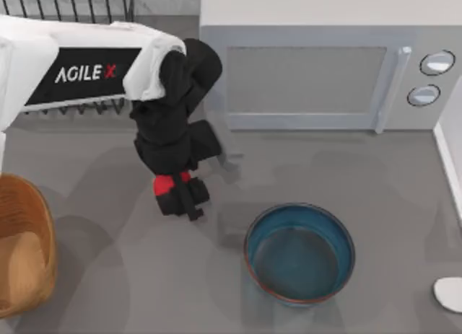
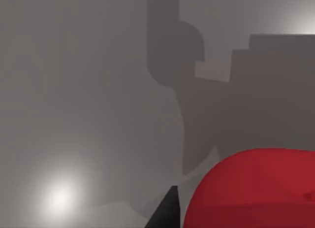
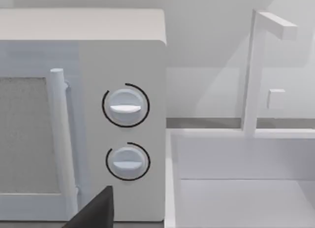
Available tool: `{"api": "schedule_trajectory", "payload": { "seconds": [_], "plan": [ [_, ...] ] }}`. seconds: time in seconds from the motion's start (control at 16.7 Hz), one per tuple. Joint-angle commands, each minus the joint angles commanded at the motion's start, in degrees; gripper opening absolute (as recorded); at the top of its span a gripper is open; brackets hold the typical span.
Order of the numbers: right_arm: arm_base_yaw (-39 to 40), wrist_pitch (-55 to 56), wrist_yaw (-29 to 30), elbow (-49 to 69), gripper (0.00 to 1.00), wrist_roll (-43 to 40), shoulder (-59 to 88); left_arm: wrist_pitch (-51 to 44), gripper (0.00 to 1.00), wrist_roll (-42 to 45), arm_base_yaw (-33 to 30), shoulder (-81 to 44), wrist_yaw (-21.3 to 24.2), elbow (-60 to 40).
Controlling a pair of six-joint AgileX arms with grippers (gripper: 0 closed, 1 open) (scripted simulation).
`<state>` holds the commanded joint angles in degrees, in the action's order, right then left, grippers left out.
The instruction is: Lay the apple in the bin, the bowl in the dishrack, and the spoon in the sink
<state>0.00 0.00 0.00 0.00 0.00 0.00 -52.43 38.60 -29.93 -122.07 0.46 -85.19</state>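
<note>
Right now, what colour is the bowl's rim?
Reddish-brown, around the teal-blue bowl; best seen in the top view.

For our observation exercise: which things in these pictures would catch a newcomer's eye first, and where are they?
The left arm's black hand stands out mid-table, closed on a small bright-red rounded apple. Right of it sits the wide, glazed teal-blue bowl with a reddish-brown rim. A big white microwave fills the back, and the tan-orange round wooden bin sits at the table's left edge.

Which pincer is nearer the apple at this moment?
Left. The left pincer is shut on the apple, left of the bowl. The right pincer faces the microwave and sink.
</note>
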Motion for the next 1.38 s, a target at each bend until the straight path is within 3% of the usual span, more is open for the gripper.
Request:
{"api": "schedule_trajectory", "payload": {
  "seconds": [0.42,0.84,1.08,1.38],
  "plan": [
    [0.00,0.00,0.00,0.00,1.00,0.00,0.00,-16.81,0.00,-0.20,-0.08,4.77,-0.04,-11.25],
    [0.00,0.00,0.00,0.00,1.00,0.00,0.00,-18.06,0.00,-1.01,0.78,6.12,-0.27,-11.32],
    [0.00,0.00,0.00,0.00,1.00,0.00,0.00,-19.10,0.00,-9.29,6.70,14.01,-1.66,-4.34],
    [0.00,0.00,0.00,0.00,1.00,0.00,0.00,-20.60,0.00,-28.92,13.99,29.26,-3.31,6.11]
  ]
}}
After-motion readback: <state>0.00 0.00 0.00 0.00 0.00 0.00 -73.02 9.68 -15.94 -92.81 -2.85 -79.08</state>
